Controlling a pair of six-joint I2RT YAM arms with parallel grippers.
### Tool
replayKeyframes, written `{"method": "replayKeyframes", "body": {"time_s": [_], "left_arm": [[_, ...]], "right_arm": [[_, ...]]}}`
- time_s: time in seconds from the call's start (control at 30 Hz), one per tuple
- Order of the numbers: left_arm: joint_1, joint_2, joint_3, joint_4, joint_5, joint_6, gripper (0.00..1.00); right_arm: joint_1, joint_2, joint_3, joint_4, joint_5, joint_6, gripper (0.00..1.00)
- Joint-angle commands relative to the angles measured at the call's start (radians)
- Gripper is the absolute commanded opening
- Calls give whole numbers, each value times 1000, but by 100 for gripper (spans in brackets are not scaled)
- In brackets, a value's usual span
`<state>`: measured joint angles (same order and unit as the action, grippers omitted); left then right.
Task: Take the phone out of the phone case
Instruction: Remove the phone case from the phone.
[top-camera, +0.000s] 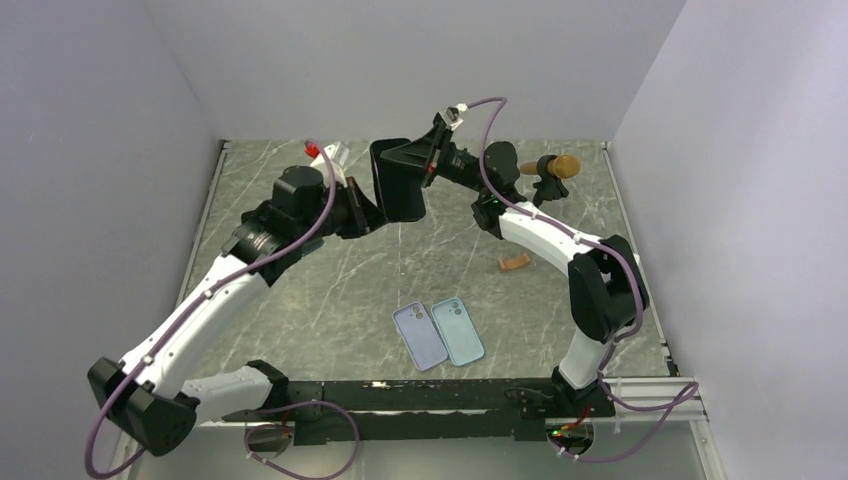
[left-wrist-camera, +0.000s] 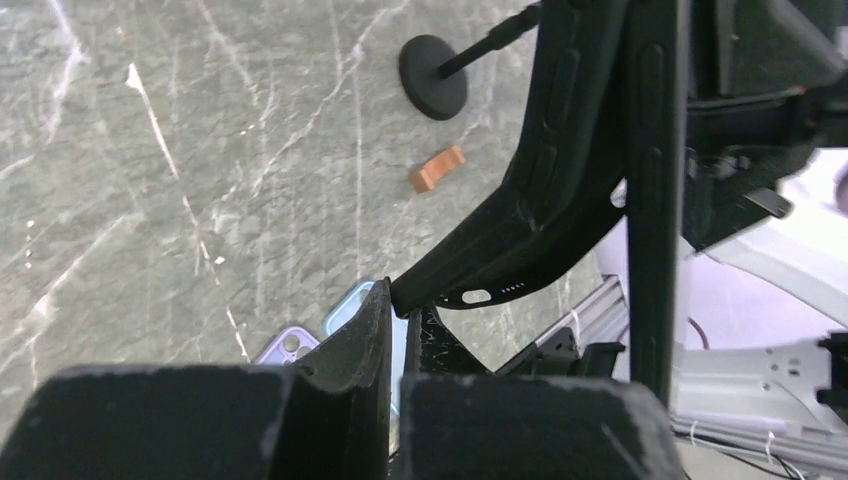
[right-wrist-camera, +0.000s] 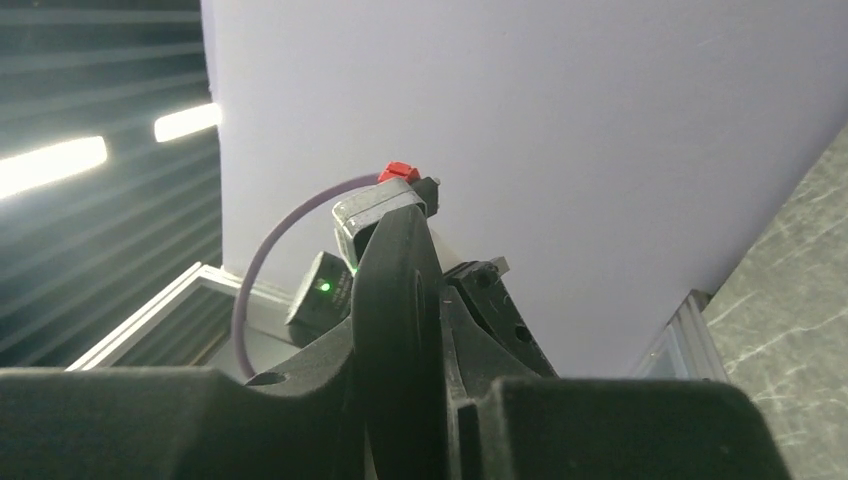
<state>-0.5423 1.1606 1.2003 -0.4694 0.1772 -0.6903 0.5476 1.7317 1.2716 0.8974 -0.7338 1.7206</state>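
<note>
Both arms hold one black phone in its phone case (top-camera: 400, 182) upright in the air above the back of the table. My left gripper (top-camera: 368, 212) grips its lower left side. In the left wrist view the soft black phone case (left-wrist-camera: 540, 200) curves away from a straight black edge, the phone (left-wrist-camera: 655, 200). My left gripper (left-wrist-camera: 405, 305) is shut on the case's bottom corner, beside the port cut-out. My right gripper (top-camera: 428, 160) holds the top end. In the right wrist view my right gripper (right-wrist-camera: 410, 300) is shut on a thick black rounded edge (right-wrist-camera: 400, 290); phone and case cannot be told apart there.
A purple case (top-camera: 420, 336) and a light blue case (top-camera: 463, 330) lie side by side near the front of the table, also below the left gripper (left-wrist-camera: 290, 345). A brown block (top-camera: 515, 264) lies right of centre. A black stand with a wooden top (top-camera: 555, 170) is at the back right.
</note>
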Motion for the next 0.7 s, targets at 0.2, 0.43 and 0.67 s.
{"method": "replayKeyframes", "body": {"time_s": [0.2,0.43,0.67], "left_arm": [[79,-89,-35,-36,90,11,20],[80,-213,-86,-128,162,-81,65],[79,-374,-232,113,299,-326,91]], "right_arm": [[36,-124,55,67,-232,253,0],[-40,-121,7,-29,-252,131,0],[-84,-147,34,-267,-263,-67,0]]}}
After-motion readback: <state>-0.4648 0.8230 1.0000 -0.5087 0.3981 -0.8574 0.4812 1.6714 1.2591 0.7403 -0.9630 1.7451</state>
